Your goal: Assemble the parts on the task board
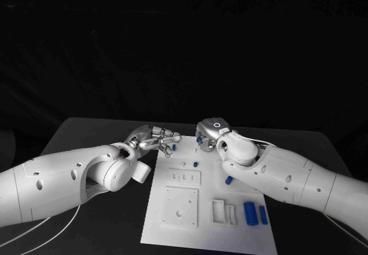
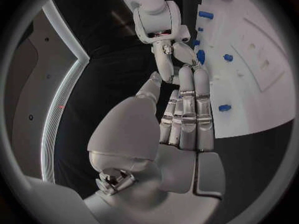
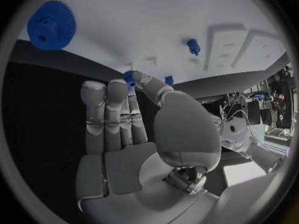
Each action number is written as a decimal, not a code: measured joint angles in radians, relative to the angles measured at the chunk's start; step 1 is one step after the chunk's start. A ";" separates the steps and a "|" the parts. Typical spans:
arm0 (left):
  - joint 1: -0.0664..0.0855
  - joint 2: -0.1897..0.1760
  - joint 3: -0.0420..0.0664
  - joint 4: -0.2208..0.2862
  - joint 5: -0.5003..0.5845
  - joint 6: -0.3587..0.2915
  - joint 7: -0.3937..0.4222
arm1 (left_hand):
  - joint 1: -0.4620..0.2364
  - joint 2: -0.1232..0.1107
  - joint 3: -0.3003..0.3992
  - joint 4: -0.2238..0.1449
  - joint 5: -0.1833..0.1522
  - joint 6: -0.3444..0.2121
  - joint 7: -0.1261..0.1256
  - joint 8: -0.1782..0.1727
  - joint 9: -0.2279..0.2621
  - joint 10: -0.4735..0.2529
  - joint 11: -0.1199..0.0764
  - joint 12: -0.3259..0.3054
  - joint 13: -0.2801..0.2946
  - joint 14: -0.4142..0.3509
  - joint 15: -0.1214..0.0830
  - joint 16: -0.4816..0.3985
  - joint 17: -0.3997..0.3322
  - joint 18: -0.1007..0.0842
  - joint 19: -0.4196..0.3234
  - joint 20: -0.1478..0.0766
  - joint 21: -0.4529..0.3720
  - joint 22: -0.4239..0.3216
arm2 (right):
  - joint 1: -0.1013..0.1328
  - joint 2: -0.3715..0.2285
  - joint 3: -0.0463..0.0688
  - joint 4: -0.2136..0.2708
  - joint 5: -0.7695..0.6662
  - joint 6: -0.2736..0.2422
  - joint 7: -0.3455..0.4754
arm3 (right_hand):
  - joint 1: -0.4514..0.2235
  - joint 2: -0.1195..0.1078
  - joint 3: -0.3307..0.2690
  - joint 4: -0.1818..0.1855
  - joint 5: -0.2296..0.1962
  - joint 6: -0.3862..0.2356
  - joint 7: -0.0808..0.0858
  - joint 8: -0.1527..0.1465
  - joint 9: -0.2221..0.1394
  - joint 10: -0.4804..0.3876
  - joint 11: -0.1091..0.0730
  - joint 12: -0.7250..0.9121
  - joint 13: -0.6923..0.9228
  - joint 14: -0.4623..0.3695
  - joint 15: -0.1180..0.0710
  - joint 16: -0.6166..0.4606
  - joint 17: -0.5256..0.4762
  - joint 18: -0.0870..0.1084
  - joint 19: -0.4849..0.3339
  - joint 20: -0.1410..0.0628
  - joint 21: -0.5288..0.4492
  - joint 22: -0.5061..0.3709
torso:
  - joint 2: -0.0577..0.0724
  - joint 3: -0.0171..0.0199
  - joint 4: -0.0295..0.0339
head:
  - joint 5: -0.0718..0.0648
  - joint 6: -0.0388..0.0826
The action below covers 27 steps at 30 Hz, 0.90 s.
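Pinching a small blue part (image 3: 129,77) between thumb and fingertips, the right hand (image 1: 215,134) hovers over the task board's (image 1: 207,234) far end; the left hand (image 1: 156,139) hangs empty, fingers loosely apart, at the board's far left corner.

Both my hands working at far end of the task board (image 1: 178,212).
Left hand (image 1: 156,138) hovering by board's corner; right hand (image 1: 212,133) curling over small blue parts (image 1: 199,140).

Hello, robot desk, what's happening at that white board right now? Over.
Left hand open, holding nothing. Right hand pinches a small blue part at the task board's far edge. Nothing seen blocking.
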 measured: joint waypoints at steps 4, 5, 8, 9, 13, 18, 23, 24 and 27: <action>0.000 0.000 0.000 0.000 0.000 0.000 0.000 | 0.000 0.000 0.000 0.000 0.000 0.000 0.000 0.000 0.000 0.000 0.000 0.000 0.000 0.000 0.000 0.000 0.000 0.000 0.000 0.000 0.000 0.000 | -0.001 0.001 0.000 -0.008 0.000 0.004 0.001 | -0.003 -0.003 0.006 -0.006 0.000 -0.001 0.001 0.000 -0.001 0.000 0.000 0.000 0.000 0.000 0.000 -0.004 0.000 0.000 0.000 0.000 -0.015 0.009 | 0.000 0.0001 0.0003 | 0.000 -0.001; 0.000 0.000 0.000 0.000 0.000 0.000 0.000 | 0.000 0.000 0.000 0.000 0.000 0.000 0.000 0.000 0.000 0.000 0.000 0.000 0.000 0.000 0.000 0.000 0.000 0.000 0.000 0.000 0.000 -0.001 | -0.001 0.002 0.000 -0.009 0.000 0.004 0.001 | -0.004 -0.004 0.006 -0.006 0.000 -0.001 0.001 0.000 -0.001 0.000 0.000 0.000 0.001 0.000 0.000 -0.004 0.000 0.000 0.000 0.000 -0.015 0.009 | 0.001 0.0001 0.0006 | 0.000 -0.001; 0.000 0.000 0.000 0.000 0.000 0.000 0.000 | 0.000 0.000 0.000 0.000 0.000 0.000 0.000 0.000 0.000 0.000 0.000 0.000 0.000 0.000 0.000 0.000 0.002 -0.001 0.000 0.000 0.000 -0.006 | -0.001 0.004 0.000 -0.012 0.001 0.004 0.002 | -0.004 -0.004 0.006 -0.006 0.000 -0.001 0.001 0.000 -0.001 0.000 0.000 0.000 0.001 0.000 0.000 -0.004 0.000 -0.001 0.000 0.000 -0.015 0.010 | 0.001 0.0000 0.0012 | 0.001 -0.001; 0.000 0.000 0.000 0.000 0.000 0.000 0.000 | 0.000 0.000 0.000 0.000 0.000 0.000 0.000 0.000 0.000 0.000 0.000 0.000 0.000 0.000 0.000 0.000 0.002 -0.001 0.000 0.000 0.000 -0.006 | -0.001 0.005 0.000 -0.013 0.001 0.004 0.002 | -0.005 -0.005 0.006 -0.006 0.000 -0.001 0.001 0.000 -0.001 0.000 0.000 0.000 0.001 0.000 0.000 -0.004 0.000 -0.001 0.000 0.000 -0.015 0.010 | 0.001 -0.0001 0.0012 | 0.001 -0.001; 0.000 -0.001 0.000 0.000 0.000 0.000 -0.001 | 0.000 0.000 0.000 0.000 0.000 0.000 0.000 0.000 0.000 0.000 0.000 0.000 0.000 0.000 0.000 0.000 0.002 -0.001 0.000 0.000 0.000 -0.006 | -0.001 0.008 0.001 -0.015 0.002 0.003 0.004 | -0.007 -0.007 0.006 -0.006 0.000 -0.001 0.001 -0.001 -0.001 0.000 0.000 0.000 0.002 0.000 0.000 -0.004 0.000 -0.001 0.000 0.000 -0.024 0.015 | 0.002 -0.0007 0.0012 | 0.004 -0.001; 0.000 -0.002 0.000 0.000 0.000 0.000 -0.001 | 0.000 0.000 0.000 0.000 0.000 0.000 0.000 0.000 0.000 0.000 0.000 0.000 0.000 0.000 0.000 0.000 0.002 -0.003 0.000 0.000 0.000 -0.006 | -0.004 0.018 -0.002 -0.021 0.003 0.001 0.008 | -0.008 -0.008 0.006 -0.006 0.000 -0.002 0.001 -0.001 -0.002 0.000 0.000 0.000 0.002 0.000 0.000 -0.008 0.000 -0.001 0.000 0.000 -0.038 0.018 | 0.002 -0.0018 0.0007 | 0.009 -0.001; 0.000 -0.002 0.000 -0.002 0.000 0.000 -0.001 | 0.000 0.000 0.000 0.000 0.000 0.000 0.000 0.000 0.000 0.000 0.000 0.000 0.000 0.000 0.000 0.000 0.002 -0.006 0.000 0.000 0.000 -0.006 | -0.006 0.022 -0.002 -0.029 0.004 -0.002 0.011 | -0.008 -0.008 0.006 -0.006 -0.005 -0.003 0.003 0.000 -0.004 0.000 0.000 -0.003 0.002 0.000 0.000 -0.008 0.000 -0.001 0.000 0.000 -0.043 0.021 | 0.003 -0.0025 0.0012 | 0.011 -0.003; 0.000 -0.002 0.000 -0.002 0.000 0.001 -0.001 | 0.000 0.000 0.000 0.000 0.000 0.000 0.000 0.000 0.000 0.000 0.000 0.000 0.000 0.000 0.000 0.000 0.002 -0.006 0.000 0.000 0.000 -0.006 | -0.006 0.022 -0.003 -0.030 0.005 -0.002 0.011 | -0.008 -0.008 0.006 -0.006 -0.008 -0.003 0.003 0.000 -0.004 0.000 0.000 -0.003 0.002 0.000 0.000 -0.008 0.000 -0.001 0.000 0.000 -0.043 0.022 | 0.003 -0.0029 0.0012 | 0.011 -0.004; 0.000 -0.002 0.000 -0.003 0.000 0.001 -0.001 | 0.000 0.000 0.000 0.000 0.000 0.000 0.000 0.000 0.000 0.000 0.000 0.000 0.000 0.000 0.000 0.000 0.002 -0.006 0.000 0.000 0.000 -0.006 | -0.006 0.023 -0.003 -0.031 0.006 -0.002 0.012 | -0.008 -0.008 0.006 -0.006 -0.013 -0.003 0.003 0.000 -0.004 0.000 0.000 -0.003 0.002 0.000 0.000 -0.012 0.000 -0.001 0.000 0.000 -0.048 0.024 | 0.003 -0.0031 0.0012 | 0.013 -0.006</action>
